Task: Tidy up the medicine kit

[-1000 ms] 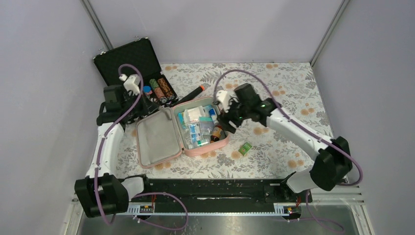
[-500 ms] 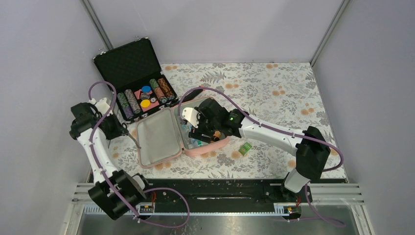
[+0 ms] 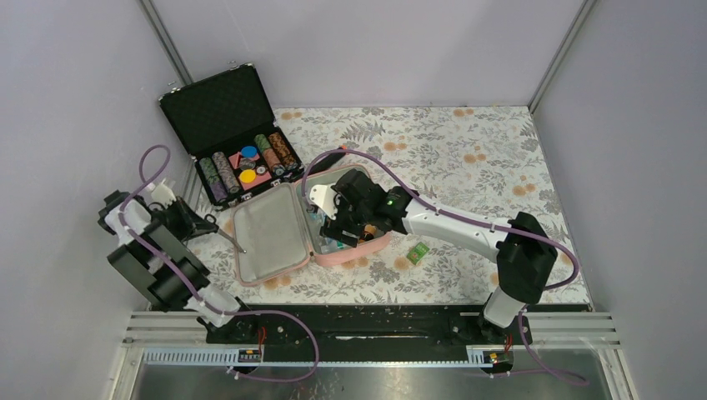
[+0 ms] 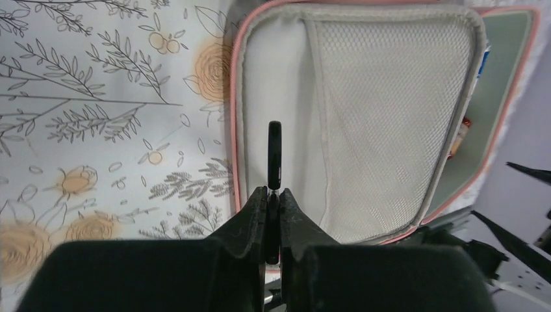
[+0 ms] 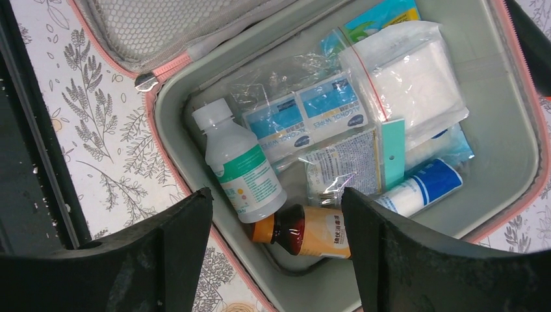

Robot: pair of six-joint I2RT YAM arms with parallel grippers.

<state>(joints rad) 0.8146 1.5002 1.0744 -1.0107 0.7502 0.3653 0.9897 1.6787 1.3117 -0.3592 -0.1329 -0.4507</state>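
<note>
The medicine kit (image 3: 267,237) lies unzipped beneath the right gripper (image 5: 276,203), whose jaws are spread astride a white bottle (image 5: 243,172) and a brown bottle (image 5: 305,231), probably to pick one. The left gripper (image 4: 273,195) pinches a slim black piece (image 4: 274,153) over the lid's edge, perhaps to steady it.

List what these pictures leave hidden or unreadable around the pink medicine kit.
- Top view: the right gripper covers most of the medicine kit's contents.
- Top view: green packet too small to identify.
- Left wrist view: the left fingers hide the base of the black tab they pinch.
- Right wrist view: brown bottle's label partly hidden by the right finger.
</note>
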